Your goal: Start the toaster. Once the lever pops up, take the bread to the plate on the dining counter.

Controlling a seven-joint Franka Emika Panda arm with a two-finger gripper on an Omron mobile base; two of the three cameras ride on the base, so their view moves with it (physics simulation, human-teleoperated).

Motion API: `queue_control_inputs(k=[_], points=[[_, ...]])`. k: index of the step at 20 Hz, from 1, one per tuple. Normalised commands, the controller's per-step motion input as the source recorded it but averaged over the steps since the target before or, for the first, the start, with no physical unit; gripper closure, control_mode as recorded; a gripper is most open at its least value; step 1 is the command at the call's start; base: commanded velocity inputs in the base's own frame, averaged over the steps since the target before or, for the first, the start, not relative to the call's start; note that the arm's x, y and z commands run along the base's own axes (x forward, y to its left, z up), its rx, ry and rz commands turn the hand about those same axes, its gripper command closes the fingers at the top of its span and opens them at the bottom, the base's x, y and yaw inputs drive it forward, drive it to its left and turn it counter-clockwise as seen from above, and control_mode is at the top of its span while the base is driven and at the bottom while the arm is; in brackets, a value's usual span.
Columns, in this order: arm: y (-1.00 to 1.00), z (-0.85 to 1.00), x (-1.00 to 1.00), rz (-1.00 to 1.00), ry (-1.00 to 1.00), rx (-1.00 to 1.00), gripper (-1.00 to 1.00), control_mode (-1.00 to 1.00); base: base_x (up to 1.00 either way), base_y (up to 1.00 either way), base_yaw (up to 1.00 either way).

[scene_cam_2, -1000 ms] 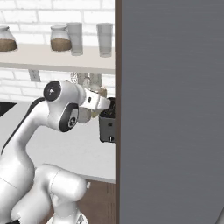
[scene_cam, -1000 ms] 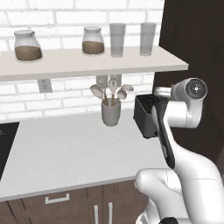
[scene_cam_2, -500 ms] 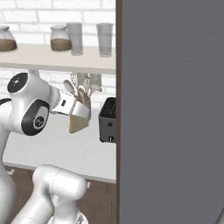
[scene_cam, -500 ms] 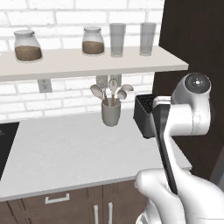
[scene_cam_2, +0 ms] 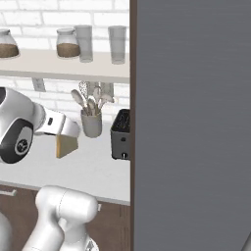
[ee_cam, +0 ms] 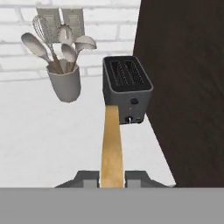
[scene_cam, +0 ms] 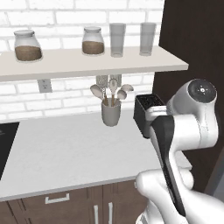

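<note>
The gripper (ee_cam: pixel 112 178) is clamped on the bread (ee_cam: pixel 111 144), one finger on each flat face, so the slice runs edge-on away from the hand; gripping it across its thin dimension that way keeps it from slipping sideways as the arm swings. In the right base view the bread (scene_cam_2: pixel 66 145) hangs as a tan wedge below the hand, in the air above the white worktop (scene_cam: pixel 61 148) and well left of the toaster (scene_cam_2: pixel 120 134), apart from everything else. The toaster (ee_cam: pixel 127 87) stands at the far right of the worktop, close against the dark cabinet side (ee_cam: pixel 188 78), with its narrow knob face turned toward the hand; both slots look empty, which fits the slice already being out. I judge the toasting step done and the carrying step in hand. The grey utensil crock (scene_cam: pixel 111 111) with its spoons stands just left of the toaster, near the brick wall and under the shelf (scene_cam: pixel 87 61) of jars and glasses, well clear of the held slice. The plate and the dining counter lie somewhere beyond these views, so the base will probably have to turn or drive. From the hand camera the fingertips show on either side of the slice, but the grey housing cuts off the lowest part, so how deep the grip sits is hard to tell.
</note>
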Motion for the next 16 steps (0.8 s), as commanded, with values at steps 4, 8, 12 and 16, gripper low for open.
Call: queue_control_inputs(k=[4, 8, 12, 16], points=[[0.3, 0.0, -0.05, 0.18, 0.01, 0.03, 1.0, -1.0, 0.0, 0.0, 0.0], [0.14, 0.0, 0.0, 0.03, 0.13, 0.01, 1.0, -1.0, 0.0, 0.0, 0.0], [0.05, 0.0, -0.13, 0.0, 0.1, 0.0, 1.0, -1.0, 0.0, 0.0, 0.0], [0.0, 0.0, 0.0, 0.0, 0.0, 0.0, 1.0, 1.0, -0.98, 0.0, -0.01]])
